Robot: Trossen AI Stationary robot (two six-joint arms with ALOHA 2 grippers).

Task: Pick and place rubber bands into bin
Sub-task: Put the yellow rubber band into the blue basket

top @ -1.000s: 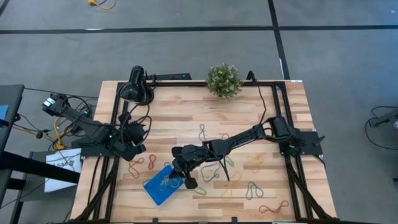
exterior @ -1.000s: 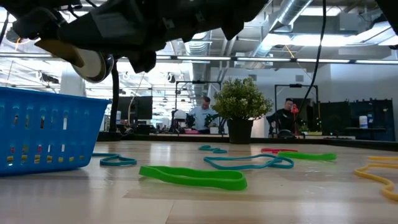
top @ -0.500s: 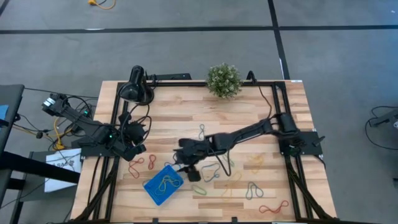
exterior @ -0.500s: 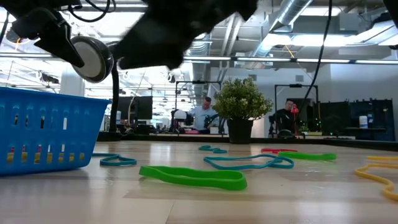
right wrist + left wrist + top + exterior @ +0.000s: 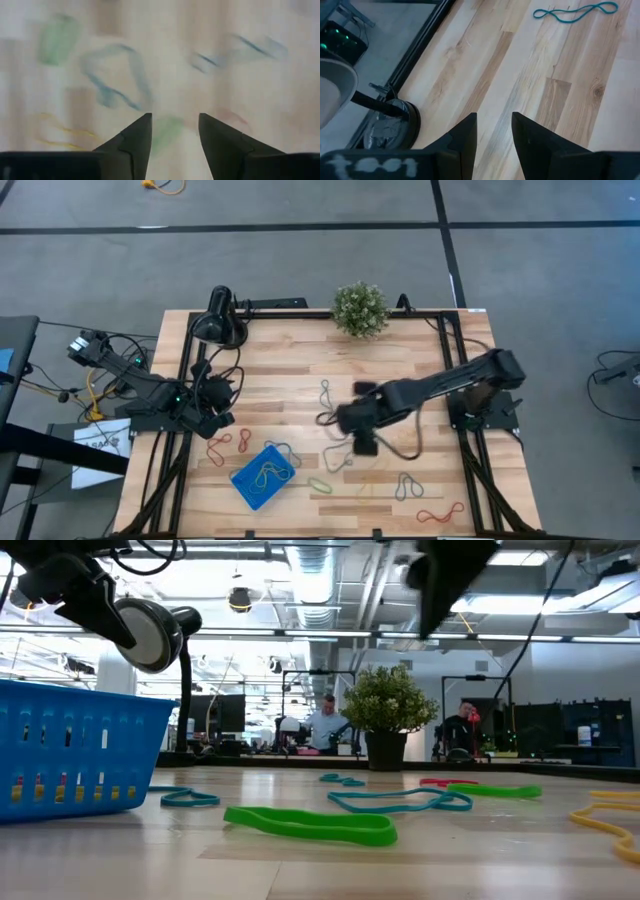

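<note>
Hovering above the table's middle, the right gripper (image 5: 345, 423) shows us parted fingers (image 5: 134, 142) with nothing between them. Beneath and around it we see the rubber bands (image 5: 336, 462) scattered on the wooden table (image 5: 270, 370). We find the bin (image 5: 263, 476) near the front-left, with bands lying inside. The left gripper (image 5: 492, 135) waits at the left edge, its fingers narrowly apart and empty.

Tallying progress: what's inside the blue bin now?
The small bright-blue plastic bin holds a few tangled rubber bands, yellow-green among them; an exact count cannot be made out.
</note>
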